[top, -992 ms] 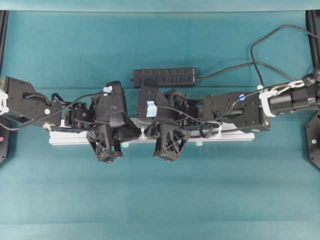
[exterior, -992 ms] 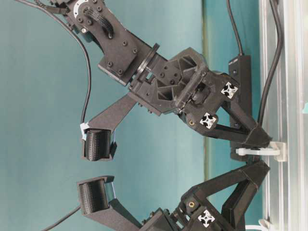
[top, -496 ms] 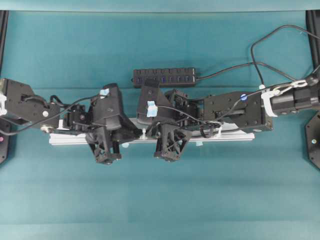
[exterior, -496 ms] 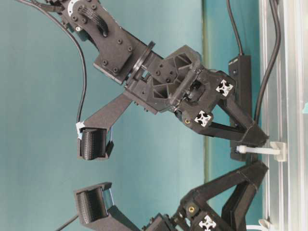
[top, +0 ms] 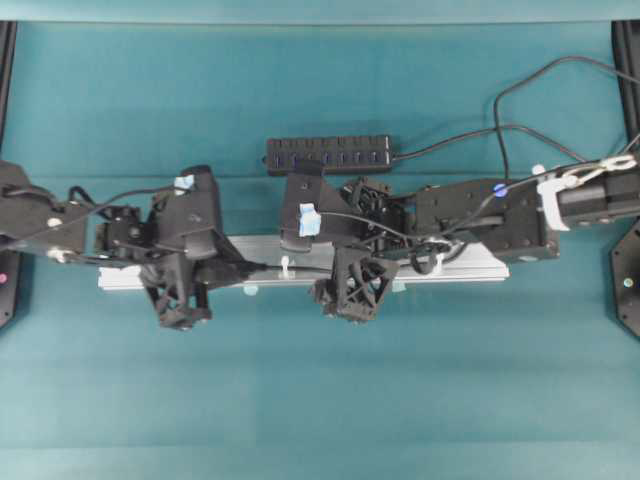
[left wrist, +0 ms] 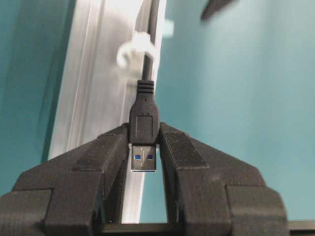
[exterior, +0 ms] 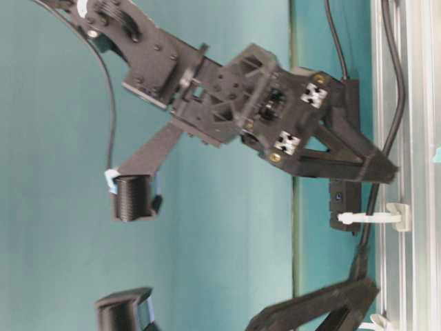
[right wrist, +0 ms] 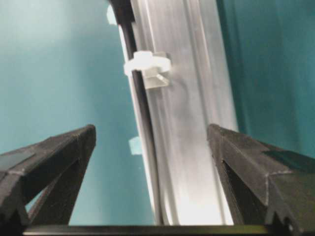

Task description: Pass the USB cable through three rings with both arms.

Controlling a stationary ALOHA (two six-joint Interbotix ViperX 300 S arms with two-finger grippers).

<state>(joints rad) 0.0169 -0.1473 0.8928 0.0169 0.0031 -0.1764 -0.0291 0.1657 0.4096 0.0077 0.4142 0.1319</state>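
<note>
My left gripper [left wrist: 144,147] is shut on the dark plug of the USB cable [left wrist: 144,123]. The metal tip shows between the fingers. From the plug the cable runs through the middle ring [left wrist: 137,46] on the silver rail [left wrist: 93,83]. In the overhead view the left gripper [top: 238,268] sits left of that ring [top: 286,267]. My right gripper [right wrist: 150,142] is open and straddles the rail [right wrist: 192,132], with the cable [right wrist: 142,113] lying loose along the rail's edge. A second ring [top: 437,262] stands under the right arm. Another ring [exterior: 377,321] shows at the table-level view's bottom edge.
A black USB hub [top: 328,153] lies on the teal cloth just behind the rail, its lead [top: 450,142] trailing to the right. Both arms crowd over the rail [top: 470,270]. Small pale-blue tape tabs [right wrist: 134,145] sit beside the rail's front edge.
The right gripper has opened and let go of the cable. The left arm has drawn left along the rail with the plug, away from the middle ring.
</note>
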